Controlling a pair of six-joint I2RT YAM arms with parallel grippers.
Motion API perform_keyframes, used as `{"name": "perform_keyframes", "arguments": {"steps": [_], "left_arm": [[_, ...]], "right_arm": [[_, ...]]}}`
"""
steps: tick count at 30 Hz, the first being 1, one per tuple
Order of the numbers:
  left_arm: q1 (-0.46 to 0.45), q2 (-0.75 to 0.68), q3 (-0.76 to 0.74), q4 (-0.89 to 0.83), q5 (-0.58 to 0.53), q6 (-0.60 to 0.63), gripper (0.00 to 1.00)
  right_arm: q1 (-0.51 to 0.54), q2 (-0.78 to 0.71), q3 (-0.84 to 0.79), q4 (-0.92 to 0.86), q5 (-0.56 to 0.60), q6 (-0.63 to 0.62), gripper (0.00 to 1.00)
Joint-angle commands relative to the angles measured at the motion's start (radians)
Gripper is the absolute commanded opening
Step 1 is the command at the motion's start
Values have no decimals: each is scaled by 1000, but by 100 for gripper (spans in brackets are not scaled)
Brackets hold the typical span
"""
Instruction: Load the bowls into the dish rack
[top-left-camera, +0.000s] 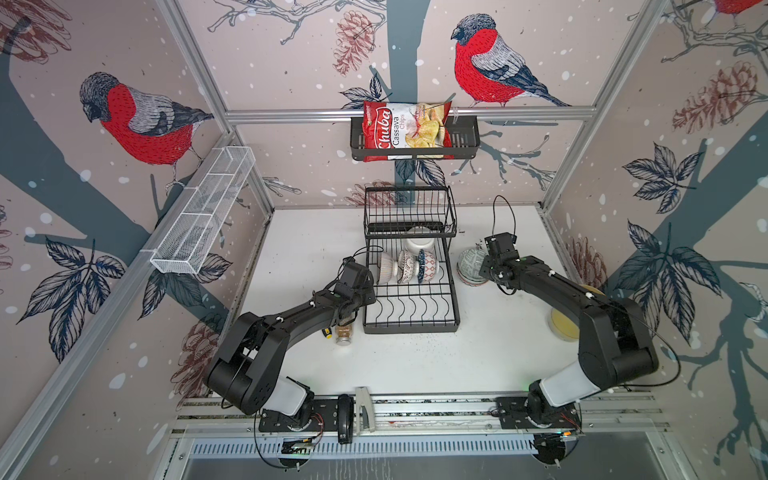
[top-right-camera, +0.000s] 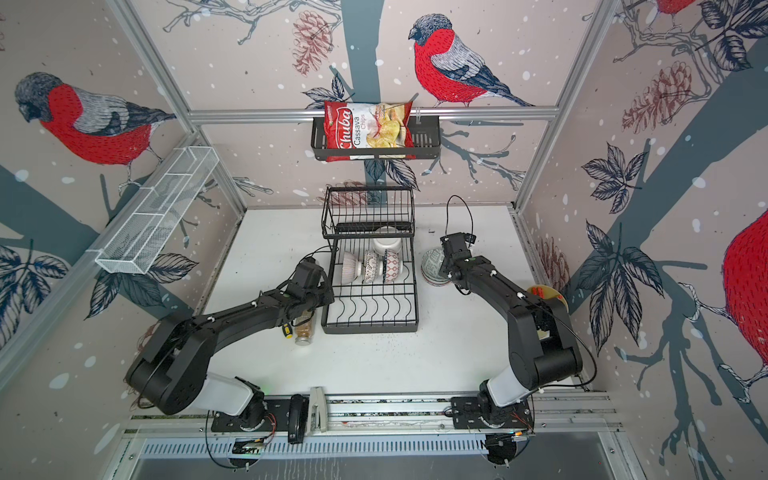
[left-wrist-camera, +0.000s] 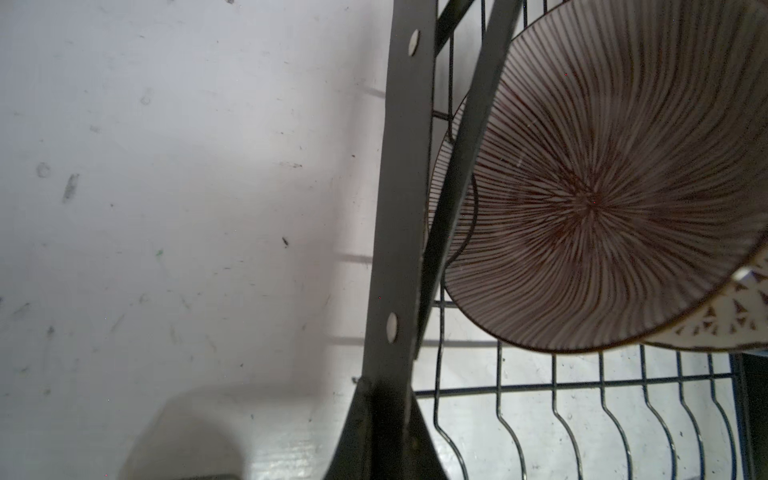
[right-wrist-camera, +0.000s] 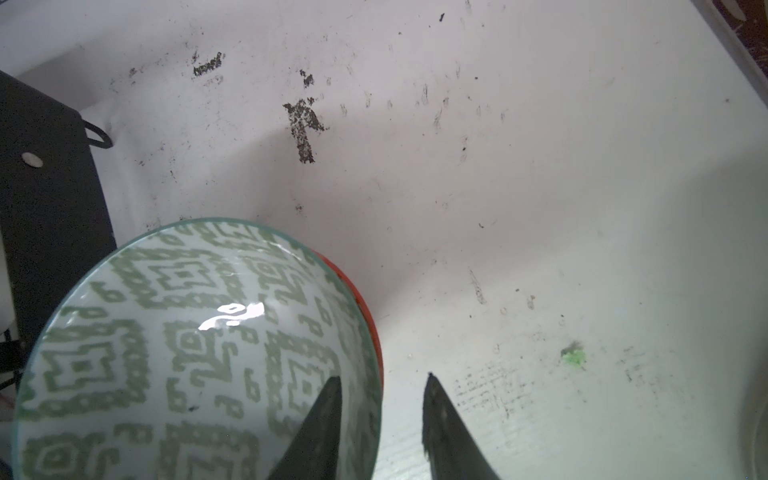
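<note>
Scuffed white tabletop (right-wrist-camera: 540, 187); right jaws ajar astride glossy bowl (right-wrist-camera: 187, 353) rim, left jaws closed.

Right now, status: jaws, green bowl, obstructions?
Left jaws shut, beside dish rack. Right jaws open astride green bowl rim. Bowl nested in orange bowl. Nothing between it and rack.

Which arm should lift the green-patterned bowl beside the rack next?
Right. The right end effector straddles the rim of the green-patterned bowl, one finger inside, one outside, not yet clamped. The left arm is on the other side of the dish rack, by the striped bowl.
</note>
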Motion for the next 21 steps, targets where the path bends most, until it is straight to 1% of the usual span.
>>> {"name": "perform_keyframes", "arguments": {"steps": [1, 7, 21], "left_arm": [[-9, -17, -12, 25, 78, -161, 0], [-26, -31, -25, 33, 71, -179, 0], [-36, -42, -55, 45, 71, -184, 0]], "right_arm": [[-3, 7, 5, 29, -9, -10, 31], [-7, 19, 11, 36, -15, -11, 20], [-7, 12, 27, 22, -8, -13, 2]]}}
